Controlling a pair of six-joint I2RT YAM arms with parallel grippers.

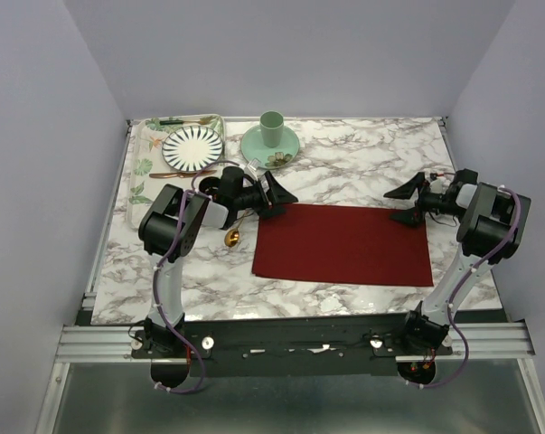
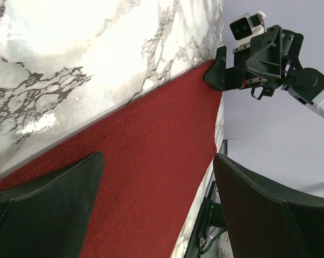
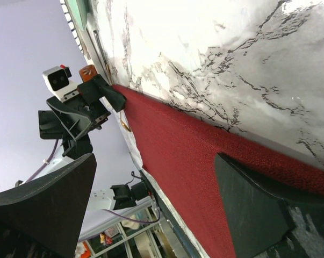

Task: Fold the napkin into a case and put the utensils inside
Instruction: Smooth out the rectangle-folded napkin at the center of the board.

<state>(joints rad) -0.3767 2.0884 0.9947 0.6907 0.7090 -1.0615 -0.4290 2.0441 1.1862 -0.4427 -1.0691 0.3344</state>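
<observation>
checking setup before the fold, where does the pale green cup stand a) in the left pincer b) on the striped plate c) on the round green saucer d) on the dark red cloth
c: the pale green cup stands on the round green saucer, beyond the far edge of the flat dark red cloth napkin.

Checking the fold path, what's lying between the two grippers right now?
Only the napkin's flat far edge, on the marble table; the top view shows it, with the left gripper and right gripper open at its far corners.
</observation>
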